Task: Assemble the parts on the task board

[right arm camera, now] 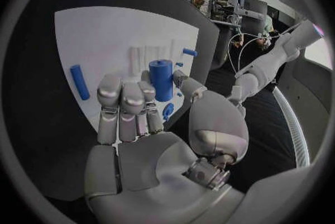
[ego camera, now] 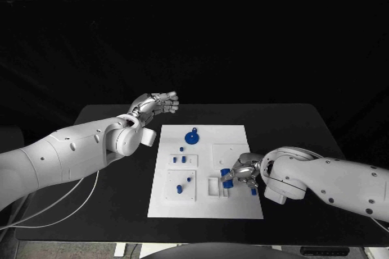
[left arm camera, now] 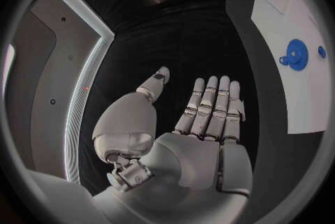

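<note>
The white task board (ego camera: 235, 208) lies in the middle of the table. My right hand (ego camera: 243, 173) is low over the board's right side and grips a blue cylinder (right arm camera: 161, 79) held level between its thumb and fingers (right arm camera: 124, 95). A blue rod (right arm camera: 80, 82) lies flat on the board beside that hand. A blue gear (ego camera: 192, 137) sits near the board's far edge, also seen as the gear (left arm camera: 298, 55) from the left wrist. Small blue pegs (ego camera: 181, 158) stand on the board's left half. My left hand (ego camera: 159, 104) hovers beyond the board's far left corner, fingers straight and apart, holding nothing.
The black table (ego camera: 292, 124) stretches bare to the right of the board and behind it. A white cable (ego camera: 77, 198) trails from my left arm across the table's left side. A small blue peg (right arm camera: 189, 52) sticks up near the board's edge.
</note>
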You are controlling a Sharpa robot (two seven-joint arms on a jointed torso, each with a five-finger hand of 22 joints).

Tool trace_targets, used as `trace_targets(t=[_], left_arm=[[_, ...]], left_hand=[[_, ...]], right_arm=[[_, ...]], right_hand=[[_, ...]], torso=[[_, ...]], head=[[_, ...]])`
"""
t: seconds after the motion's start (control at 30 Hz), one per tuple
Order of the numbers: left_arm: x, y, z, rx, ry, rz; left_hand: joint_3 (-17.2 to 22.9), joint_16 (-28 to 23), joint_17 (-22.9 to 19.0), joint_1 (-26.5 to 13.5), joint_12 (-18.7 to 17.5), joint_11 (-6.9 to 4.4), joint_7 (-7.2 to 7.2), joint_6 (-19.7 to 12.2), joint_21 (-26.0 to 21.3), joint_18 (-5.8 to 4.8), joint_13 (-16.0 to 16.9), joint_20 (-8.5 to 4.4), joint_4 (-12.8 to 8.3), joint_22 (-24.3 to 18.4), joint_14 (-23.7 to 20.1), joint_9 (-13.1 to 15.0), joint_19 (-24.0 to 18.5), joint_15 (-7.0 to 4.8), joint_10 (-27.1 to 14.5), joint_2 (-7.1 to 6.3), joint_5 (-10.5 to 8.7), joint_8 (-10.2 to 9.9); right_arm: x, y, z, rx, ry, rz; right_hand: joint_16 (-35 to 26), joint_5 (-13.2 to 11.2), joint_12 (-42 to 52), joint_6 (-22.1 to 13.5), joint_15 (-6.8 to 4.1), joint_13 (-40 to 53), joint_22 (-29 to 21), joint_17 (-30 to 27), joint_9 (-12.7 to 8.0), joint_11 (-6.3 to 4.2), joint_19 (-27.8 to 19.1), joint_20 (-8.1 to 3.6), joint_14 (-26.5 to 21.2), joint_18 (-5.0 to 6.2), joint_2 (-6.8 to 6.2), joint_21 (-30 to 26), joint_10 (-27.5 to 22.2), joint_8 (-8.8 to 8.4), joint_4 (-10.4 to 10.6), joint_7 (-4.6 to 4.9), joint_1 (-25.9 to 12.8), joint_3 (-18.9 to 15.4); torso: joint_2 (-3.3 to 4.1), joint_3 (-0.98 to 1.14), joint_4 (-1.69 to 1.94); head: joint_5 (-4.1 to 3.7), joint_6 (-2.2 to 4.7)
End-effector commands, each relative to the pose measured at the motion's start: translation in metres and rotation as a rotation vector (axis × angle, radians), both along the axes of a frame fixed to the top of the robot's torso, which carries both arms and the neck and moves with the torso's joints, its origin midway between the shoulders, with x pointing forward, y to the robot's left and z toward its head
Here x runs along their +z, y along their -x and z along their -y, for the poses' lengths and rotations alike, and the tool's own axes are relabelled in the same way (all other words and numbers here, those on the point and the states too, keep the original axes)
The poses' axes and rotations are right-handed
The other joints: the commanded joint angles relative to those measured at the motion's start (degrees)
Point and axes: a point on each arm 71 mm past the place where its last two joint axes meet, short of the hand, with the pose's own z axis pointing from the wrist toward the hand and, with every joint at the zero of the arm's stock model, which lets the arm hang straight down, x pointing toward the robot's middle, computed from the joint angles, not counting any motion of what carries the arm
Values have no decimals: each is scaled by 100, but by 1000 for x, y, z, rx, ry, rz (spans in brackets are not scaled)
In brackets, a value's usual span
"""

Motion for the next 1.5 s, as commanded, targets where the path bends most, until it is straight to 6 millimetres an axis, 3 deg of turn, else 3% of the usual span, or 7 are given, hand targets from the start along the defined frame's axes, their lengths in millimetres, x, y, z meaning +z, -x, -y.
trace_targets(t=[0.03,0.7,1.5], left_arm=[[1,0,2,-13,13,2],[1,0,3,-18,14,0],[1,0,3,-18,13,-2]], left_hand=[[12,-26,8,-36,-31,-16,130,47,-30,90,-9,-11,25,10,-46,-4,44,3,-38,-16,-36,-2],[12,-31,8,-42,-32,-12,129,48,-35,91,-10,-8,32,11,-53,-5,46,7,-46,-21,-37,-1],[13,-37,9,-46,-32,-11,130,47,-42,93,-10,-6,39,13,-58,-7,47,9,-52,-26,-38,-2]], right_arm=[[-5,2,-8,41,5,-59],[-26,2,-23,99,59,-50],[-33,5,-35,119,47,-49]], right_hand=[[2,-5,-31,78,-32,-25,114,5,3,-2,1,37,19,487,4,36,-24,11,36,37,-78,5],[-6,-5,-52,103,-37,-26,115,5,12,-8,-19,42,15,487,22,44,-30,17,30,31,-118,-4],[-13,-5,-84,99,-39,-32,113,7,14,-8,-37,47,13,487,-32,53,-51,5,14,31,-182,-42]], torso=[[3,-3,5],[4,-3,0],[7,1,-6]], head=[[8,-15],[72,-76],[147,-114]])
